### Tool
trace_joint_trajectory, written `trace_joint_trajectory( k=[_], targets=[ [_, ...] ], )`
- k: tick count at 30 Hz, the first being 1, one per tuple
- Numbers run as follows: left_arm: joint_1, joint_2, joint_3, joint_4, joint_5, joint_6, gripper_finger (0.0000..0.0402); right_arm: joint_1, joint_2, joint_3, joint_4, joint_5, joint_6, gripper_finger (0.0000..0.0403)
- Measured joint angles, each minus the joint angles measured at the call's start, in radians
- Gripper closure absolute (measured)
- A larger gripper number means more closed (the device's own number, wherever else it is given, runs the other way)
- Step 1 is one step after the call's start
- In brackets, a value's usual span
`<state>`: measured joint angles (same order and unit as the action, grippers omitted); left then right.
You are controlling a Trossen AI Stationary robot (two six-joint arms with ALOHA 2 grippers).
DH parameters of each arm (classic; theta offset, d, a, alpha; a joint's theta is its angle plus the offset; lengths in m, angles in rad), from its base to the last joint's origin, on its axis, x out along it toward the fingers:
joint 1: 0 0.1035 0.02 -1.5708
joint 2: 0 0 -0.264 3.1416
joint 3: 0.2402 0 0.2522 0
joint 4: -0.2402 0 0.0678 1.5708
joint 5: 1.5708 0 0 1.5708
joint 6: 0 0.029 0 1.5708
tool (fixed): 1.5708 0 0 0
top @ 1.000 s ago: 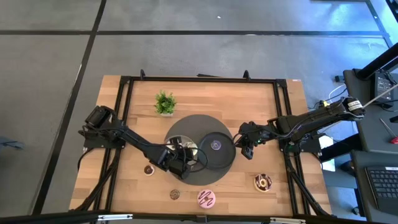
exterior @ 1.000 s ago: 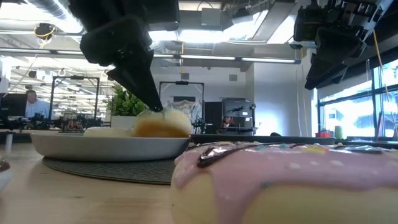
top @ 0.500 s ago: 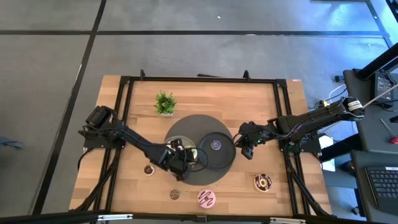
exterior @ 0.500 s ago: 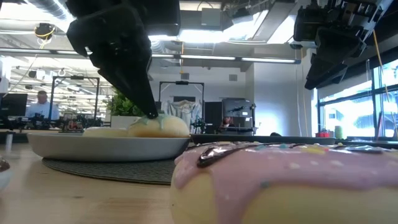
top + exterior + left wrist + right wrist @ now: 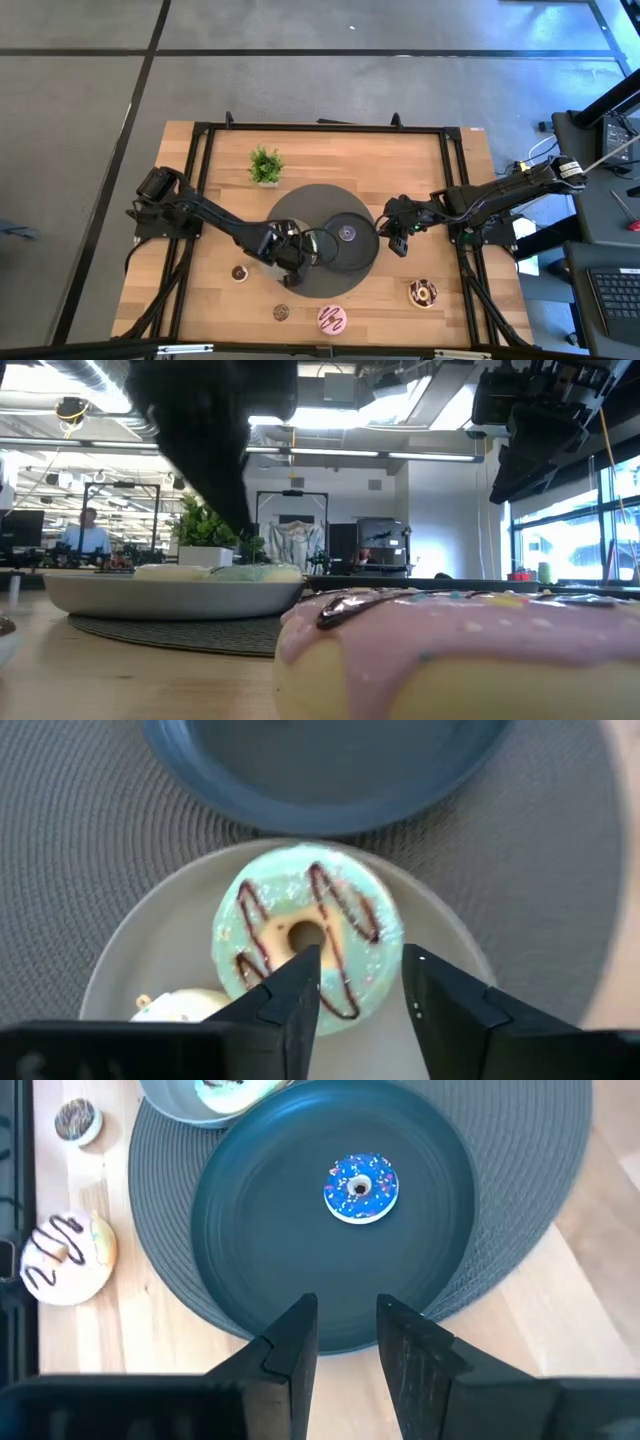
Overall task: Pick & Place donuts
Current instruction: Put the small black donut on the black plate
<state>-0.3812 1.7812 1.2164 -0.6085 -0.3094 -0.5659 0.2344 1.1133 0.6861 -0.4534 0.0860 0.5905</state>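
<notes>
A pale wooden table (image 5: 330, 165) framed by black rails is seen on a grey floor, with a round grey woven mat (image 5: 300, 205) at its middle. On the mat lie a light grey plate (image 5: 150, 945) and, touching it, a dark plate (image 5: 260, 1210). A small potted plant (image 5: 265, 165) stands just beyond the mat. Behind the table an open office with ceiling lights and windows is shown, and a person (image 5: 88, 532) is seen far off.

The left gripper (image 5: 360, 985) is held just above the grey plate, its fingers parted, nothing gripped. Beneath it a green donut (image 5: 305, 940) with dark stripes lies flat on that plate, beside a cream donut (image 5: 190, 1007) that is cut off by the gripper body. A blue sprinkled mini donut (image 5: 361, 1187) sits on the dark plate. The right gripper (image 5: 345, 1330) hovers at the mat's edge, fingers apart.

Off the mat, a pink donut (image 5: 332, 319) fills the low view's foreground; a white-drizzled one (image 5: 422, 292) and two brown minis (image 5: 281, 313) (image 5: 239, 271) lie nearby, too small for detail.
</notes>
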Motion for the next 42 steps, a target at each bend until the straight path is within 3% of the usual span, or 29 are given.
trace_joint_trajectory(
  k=[10,16,26,33,37,42],
  targets=[
    [0.116,-0.145,0.011,-0.001,0.098,0.03,0.0252,-0.019,0.0,0.0,0.065,0.016,-0.186,0.0295],
    [0.156,-0.185,0.011,0.005,0.186,0.043,0.0249,-0.022,0.001,0.0,0.153,0.078,-0.233,0.0295],
    [0.031,-0.179,0.005,0.009,0.207,0.066,0.0249,0.018,0.008,0.0,0.226,0.079,-0.368,0.0295],
    [-0.105,-0.186,0.002,-0.011,0.284,-0.154,0.0251,0.089,0.048,0.0,0.385,0.071,-0.355,0.0295],
    [-0.208,-0.18,0.002,-0.082,0.201,-0.311,0.0249,0.132,0.089,0.0,0.475,0.071,-0.37,0.0295],
    [-0.311,-0.18,-0.011,-0.299,0.102,-0.708,0.0253,0.159,0.145,0.0,0.553,0.071,-0.361,0.0295]
  ],
)
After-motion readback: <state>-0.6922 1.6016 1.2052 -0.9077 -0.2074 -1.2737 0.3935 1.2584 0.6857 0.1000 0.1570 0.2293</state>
